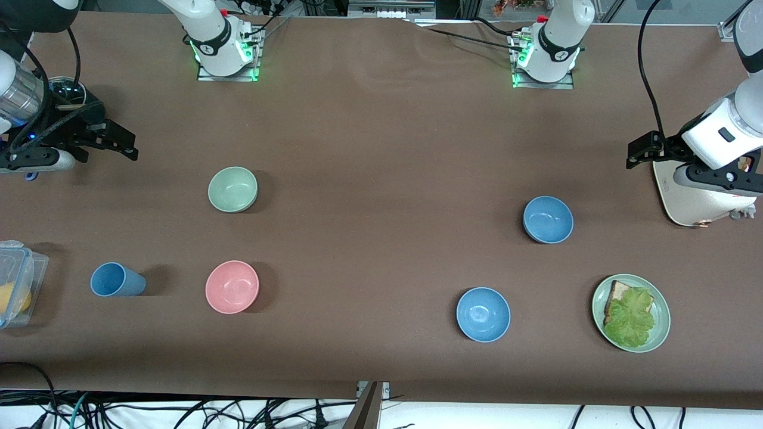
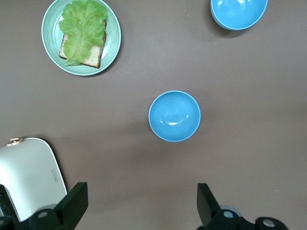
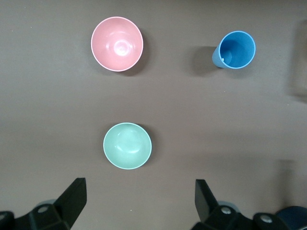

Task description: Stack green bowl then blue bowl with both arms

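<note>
The pale mint-green bowl (image 1: 232, 189) stands upright and empty on the brown table toward the right arm's end; it also shows in the right wrist view (image 3: 127, 145). The duller blue bowl (image 1: 548, 219) stands empty toward the left arm's end and shows in the left wrist view (image 2: 174, 116). My right gripper (image 1: 128, 145) is open and empty above the table, apart from the green bowl; its own view (image 3: 139, 187) shows bare table between the jaws. My left gripper (image 1: 636, 152) is open and empty above the table, apart from the blue bowl, as its own view (image 2: 141, 191) shows.
A brighter glossy blue bowl (image 1: 483, 314) and a green plate (image 1: 660, 330) with bread and lettuce lie nearer the front camera. A pink bowl (image 1: 232, 286), a blue cup (image 1: 116, 280), a clear container (image 1: 15, 286) and a white appliance (image 1: 694, 199) are also on the table.
</note>
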